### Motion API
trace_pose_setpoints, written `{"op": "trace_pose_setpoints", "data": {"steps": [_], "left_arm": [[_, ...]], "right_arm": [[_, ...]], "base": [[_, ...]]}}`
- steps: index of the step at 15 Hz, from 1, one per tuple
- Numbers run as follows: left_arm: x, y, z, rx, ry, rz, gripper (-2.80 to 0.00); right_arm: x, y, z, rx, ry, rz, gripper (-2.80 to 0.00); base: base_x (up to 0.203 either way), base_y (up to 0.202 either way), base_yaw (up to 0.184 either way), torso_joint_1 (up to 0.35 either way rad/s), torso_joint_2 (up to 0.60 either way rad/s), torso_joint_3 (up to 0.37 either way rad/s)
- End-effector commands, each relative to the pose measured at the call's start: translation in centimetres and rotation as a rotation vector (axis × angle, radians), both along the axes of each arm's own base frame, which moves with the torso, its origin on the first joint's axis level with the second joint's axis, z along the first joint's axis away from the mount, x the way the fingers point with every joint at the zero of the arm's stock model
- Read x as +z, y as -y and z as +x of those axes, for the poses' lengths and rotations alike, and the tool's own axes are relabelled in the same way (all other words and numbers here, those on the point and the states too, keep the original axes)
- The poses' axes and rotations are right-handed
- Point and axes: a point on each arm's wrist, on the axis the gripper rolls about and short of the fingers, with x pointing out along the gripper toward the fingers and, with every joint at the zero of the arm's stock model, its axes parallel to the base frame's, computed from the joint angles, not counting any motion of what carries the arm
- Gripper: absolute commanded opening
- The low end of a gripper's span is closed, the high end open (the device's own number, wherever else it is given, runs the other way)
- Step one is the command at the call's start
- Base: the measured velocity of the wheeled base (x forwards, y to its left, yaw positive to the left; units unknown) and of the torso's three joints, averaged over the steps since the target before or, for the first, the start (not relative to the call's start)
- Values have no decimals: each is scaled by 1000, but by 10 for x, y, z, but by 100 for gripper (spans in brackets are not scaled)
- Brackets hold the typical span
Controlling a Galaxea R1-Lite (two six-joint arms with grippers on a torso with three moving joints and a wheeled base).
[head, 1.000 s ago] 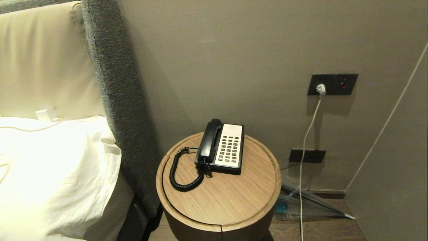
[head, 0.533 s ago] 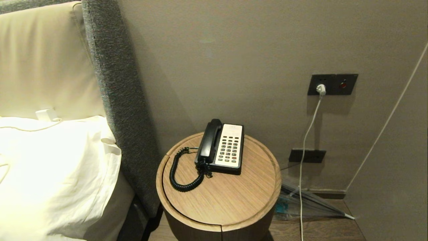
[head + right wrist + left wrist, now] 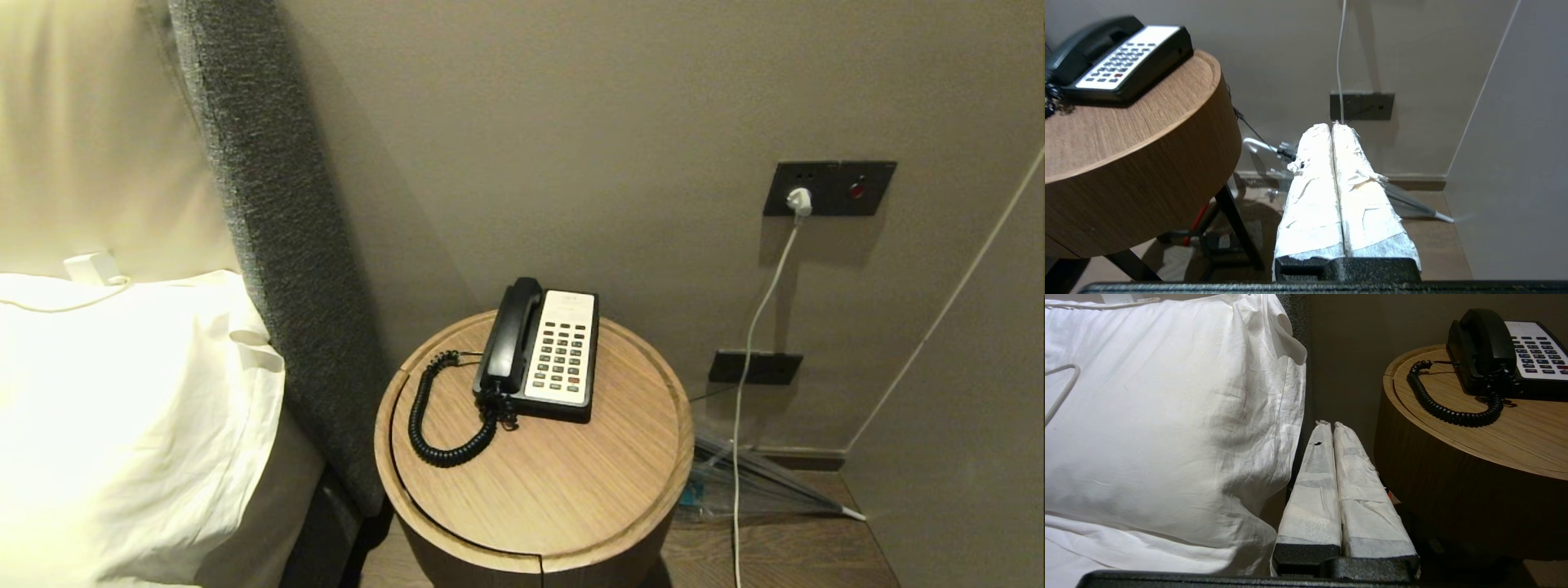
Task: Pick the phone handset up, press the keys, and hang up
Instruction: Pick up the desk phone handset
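You are at the approach step: the phone handset rests on its cradle on the round table, both the left gripper and right gripper sit closed and empty below the tabletop, so next raise one arm, part its fingers and straddle the receiver.

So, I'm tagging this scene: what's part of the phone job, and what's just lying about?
Job:
phone handset, on its cradle
phone base with keys
coiled cord

Lying about:
pillow
white charger cable
umbrella on floor
round table
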Motion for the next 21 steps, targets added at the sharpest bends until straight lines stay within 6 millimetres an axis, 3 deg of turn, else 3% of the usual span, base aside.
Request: {"op": "trace_pose_setpoints", "data": {"steps": [1, 21], "left_arm": [[-11, 0, 3, 1, -37, -10, -280], [-11, 0, 3, 2, -39, -36, -280]], "right_arm": [[-5, 0, 2, 1, -21, 0, -280], [-5, 0, 2, 1, -21, 0, -280]], "base": [[0, 0, 0, 2, -2, -198], [0, 0, 0, 3, 3, -196]]}}
